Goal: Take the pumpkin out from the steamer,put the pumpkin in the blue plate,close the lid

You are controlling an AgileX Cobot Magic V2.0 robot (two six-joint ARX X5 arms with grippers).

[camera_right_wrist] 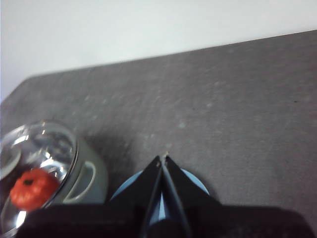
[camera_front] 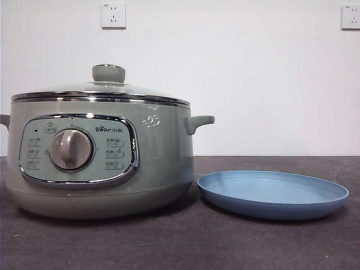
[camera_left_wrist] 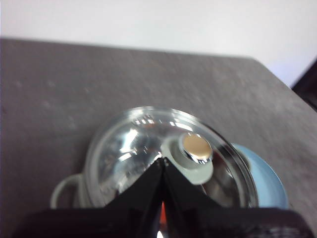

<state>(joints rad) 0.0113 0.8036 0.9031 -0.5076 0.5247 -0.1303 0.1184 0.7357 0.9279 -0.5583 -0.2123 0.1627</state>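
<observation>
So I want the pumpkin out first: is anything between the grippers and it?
Yes. The glass lid sits closed on the steamer, and the pumpkin shows through it, inside the pot. The left gripper, jaws shut, is above the lid near its knob; the right gripper, also shut, is over the blue plate.
</observation>
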